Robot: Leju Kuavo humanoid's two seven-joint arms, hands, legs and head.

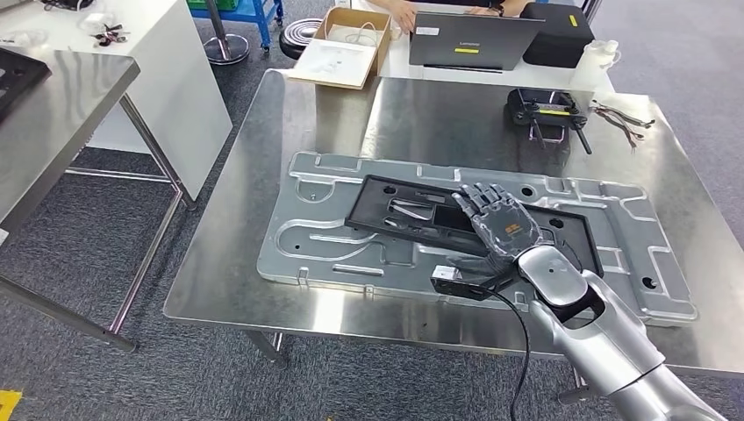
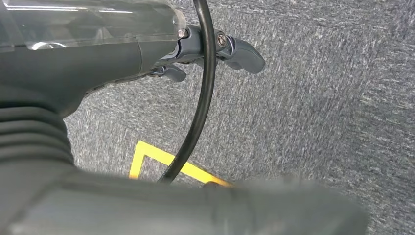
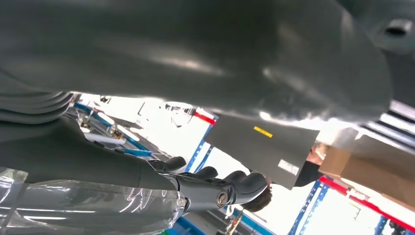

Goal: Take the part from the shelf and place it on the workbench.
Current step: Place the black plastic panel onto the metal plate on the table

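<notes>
My right hand (image 1: 498, 224) is out over the workbench (image 1: 263, 175), palm down, fingers stretched forward and a little apart, lying across the near right portion of the black part (image 1: 412, 210). Whether the fingers actually press on it or hover just above, I cannot tell, but they are not wrapped around anything, so I call the hand released. The part, a flat black rectangular frame with cut-outs, lies flat on the large silver stamped panel (image 1: 333, 237) that covers much of the benchtop. Through my right wrist camera, the hand (image 3: 215, 188) shows dark fingers slightly curled with nothing between them. My left hand (image 2: 230, 51) hangs at my side over grey carpet (image 2: 318, 122) with a yellow floor marking (image 2: 147, 152) below it; a couple of fingers show, with a black cable (image 2: 203, 88) crossing in front, and nothing in their grasp as far as I can see. At the bench's far edge sits a black controller (image 1: 544, 110), beyond it a laptop (image 1: 469, 39), an open cardboard box (image 1: 346, 44), and a person's hand (image 1: 404, 16).
</notes>
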